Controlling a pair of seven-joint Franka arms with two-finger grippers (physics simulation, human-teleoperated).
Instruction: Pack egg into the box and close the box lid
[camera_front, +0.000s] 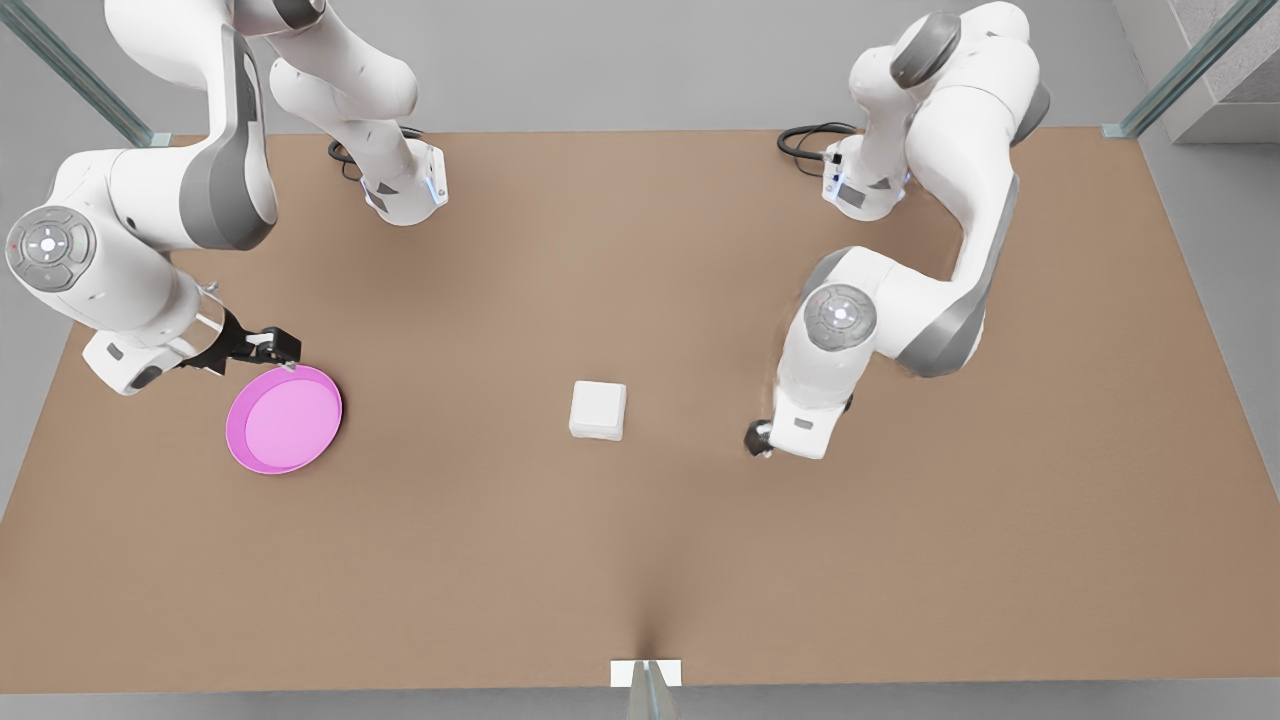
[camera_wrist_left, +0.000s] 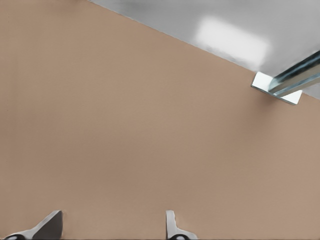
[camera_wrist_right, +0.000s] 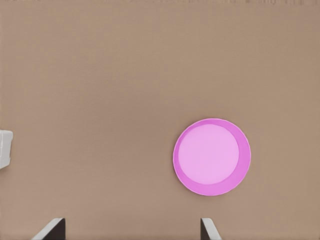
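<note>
Looks finished: box (camera_front: 597, 428) mid-table, box lid (camera_front: 598, 400) down, pink plate (camera_front: 284, 418) bare, right gripper (camera_front: 285, 352) released over plate's rim, left gripper (camera_wrist_left: 110, 227) released, idle near box.

Even, diffuse light fills the scene, bright and without hard glare, and the brown table (camera_front: 640, 560) reads flat in tone. Shadows are faint: soft dark smudges sit under the white box (camera_front: 598, 410) and the pink plate (camera_front: 284, 418) (barely darker than the tabletop). In the left wrist view a pale washed-out reflection lies on the grey floor (camera_wrist_left: 232, 37) beyond the table edge.
</note>
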